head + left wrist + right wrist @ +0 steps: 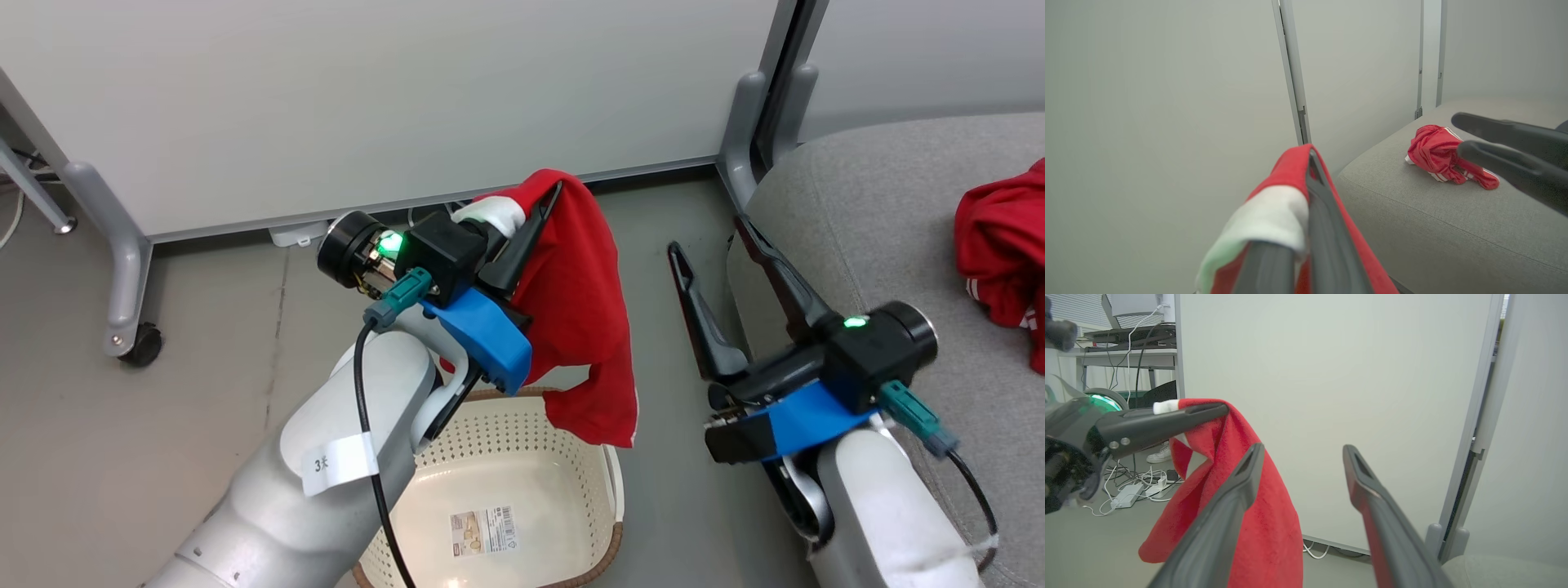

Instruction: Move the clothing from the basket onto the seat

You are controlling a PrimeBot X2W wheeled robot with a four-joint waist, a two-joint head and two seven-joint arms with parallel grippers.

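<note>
head view has the left gripper pinched tight on a red garment at its white trim, with the cloth between the fingers. the garment hangs free from the jaws, and its lower hem dangles just above the far right rim of the basket. the right gripper has its jaws wide with nothing between them. it sits right of the hanging cloth, just beside the left edge of the seat. the part of the basket floor in view is bare but for a barcode label. a second red garment lies bunched on the seat, far right.

this looks like the carry step for the last piece, lifted but not yet over the seat. the next move calls for a handover, bringing the right gripper in to close on the hanging cloth. the left gripper must hold on until then, and then let go.

left wrist view adds the trim folded over one finger. it also shows bare grey cushion between the seat's near left corner and the second garment, which is room to drop. right wrist view adds the full drape of the cloth down from the finger, and a power strip with loose cables on the floor far left.
</note>
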